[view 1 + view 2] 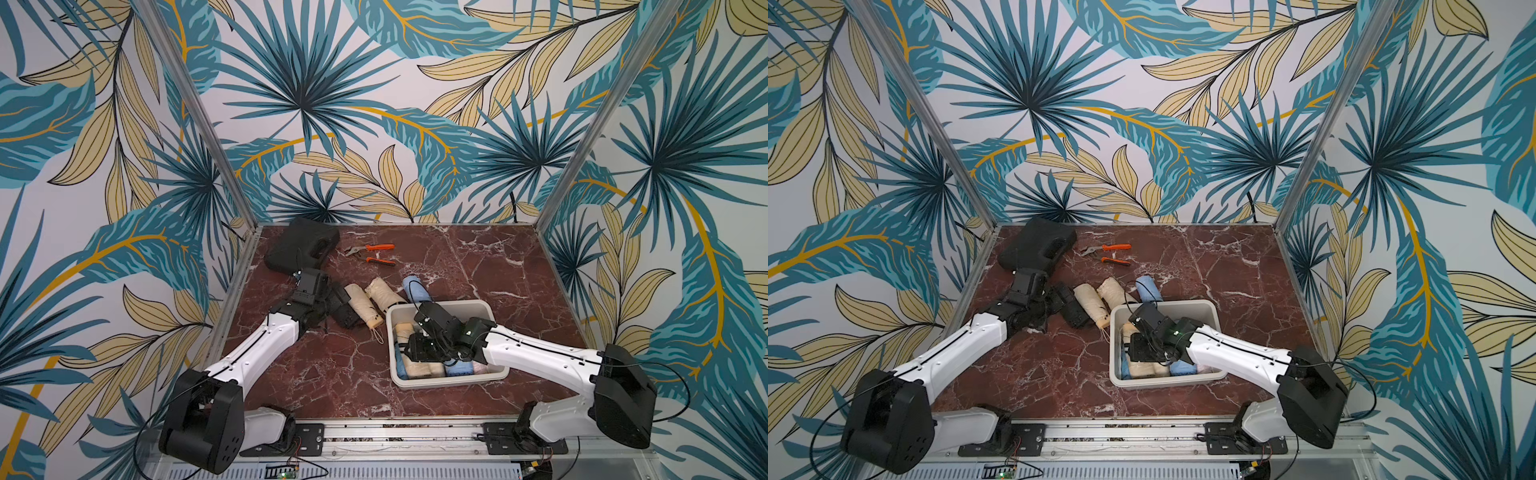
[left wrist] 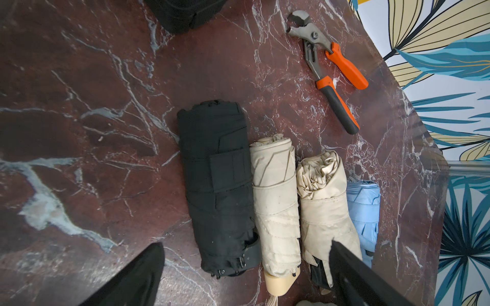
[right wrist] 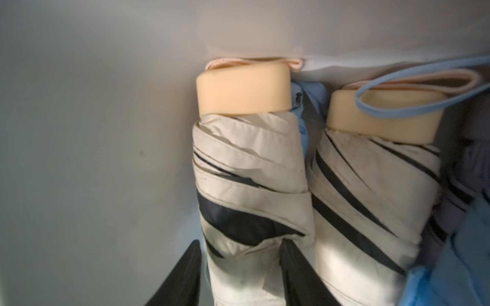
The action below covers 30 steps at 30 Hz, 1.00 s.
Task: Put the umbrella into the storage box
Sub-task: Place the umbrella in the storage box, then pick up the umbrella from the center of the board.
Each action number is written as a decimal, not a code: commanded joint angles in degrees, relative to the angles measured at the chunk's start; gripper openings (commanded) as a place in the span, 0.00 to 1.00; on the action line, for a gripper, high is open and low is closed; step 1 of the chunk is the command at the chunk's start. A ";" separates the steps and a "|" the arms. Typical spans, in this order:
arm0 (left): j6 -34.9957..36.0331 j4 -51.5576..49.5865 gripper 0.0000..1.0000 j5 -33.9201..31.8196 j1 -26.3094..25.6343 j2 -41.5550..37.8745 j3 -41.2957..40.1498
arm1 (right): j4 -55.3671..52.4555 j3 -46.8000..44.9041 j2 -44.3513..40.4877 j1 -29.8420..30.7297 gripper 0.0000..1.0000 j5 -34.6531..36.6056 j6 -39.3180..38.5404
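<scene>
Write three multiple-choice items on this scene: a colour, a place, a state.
1. The pliers' handles are: A green, B orange, C white.
2. The right jaws are: A in the box, B over the pliers, C behind the box.
3. The left jaws are: A shut on the pliers, B shut on the box, C open.
B: orange grips show in the left wrist view. A: both top views show them down inside it. C: they stand wide apart above the umbrellas, gripping none.

white storage box (image 1: pixel 453 379), black umbrella (image 2: pixel 214 185), cream umbrella (image 2: pixel 275 190), blue umbrella (image 2: pixel 363 209), orange-handled pliers (image 2: pixel 344 66), red table (image 1: pixel 498 266) veined white, teal-and-yellow leaf-print walls (image 1: pixel 316 104).
</scene>
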 commanded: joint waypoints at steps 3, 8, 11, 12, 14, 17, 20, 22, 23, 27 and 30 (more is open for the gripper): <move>3.02 -1.59 1.00 0.57 0.73 -0.06 2.30 | -0.49 0.57 -4.70 0.52 0.58 -4.48 -5.40; 4.85 -1.46 1.00 0.05 1.50 1.52 2.69 | -5.46 -0.41 -10.73 -0.71 0.72 7.60 -7.66; 5.91 -2.17 1.00 0.33 2.54 4.02 3.83 | -6.52 -0.33 -12.98 -1.43 0.73 12.21 -8.52; 6.48 -2.28 1.00 0.59 2.74 5.20 4.41 | -6.53 -0.20 -13.63 -1.58 0.74 13.99 -8.77; 7.62 -2.52 1.00 1.26 2.93 7.49 5.79 | -6.41 0.10 -14.59 -1.65 0.75 17.43 -8.66; 8.83 -3.29 0.99 3.04 2.95 11.95 8.42 | -5.38 1.04 -15.00 -1.84 0.76 21.35 -8.86; 9.12 -4.62 0.96 3.48 2.96 16.59 11.08 | -4.02 2.19 -14.42 -1.93 0.76 21.71 -9.14; 8.41 -5.26 0.95 2.44 3.01 18.64 12.12 | -3.54 2.64 -13.81 -1.93 0.76 20.95 -9.14; 7.63 -5.25 0.95 1.86 2.94 19.25 12.25 | -3.45 2.74 -13.46 -1.95 0.76 20.47 -9.05; 5.01 -3.75 0.92 -0.26 2.94 19.20 11.31 | -3.35 2.68 -12.43 -1.91 0.76 19.04 -8.23; 4.81 -3.43 0.89 -1.78 2.99 18.29 10.92 | -3.35 2.49 -11.94 -2.00 0.76 18.22 -7.49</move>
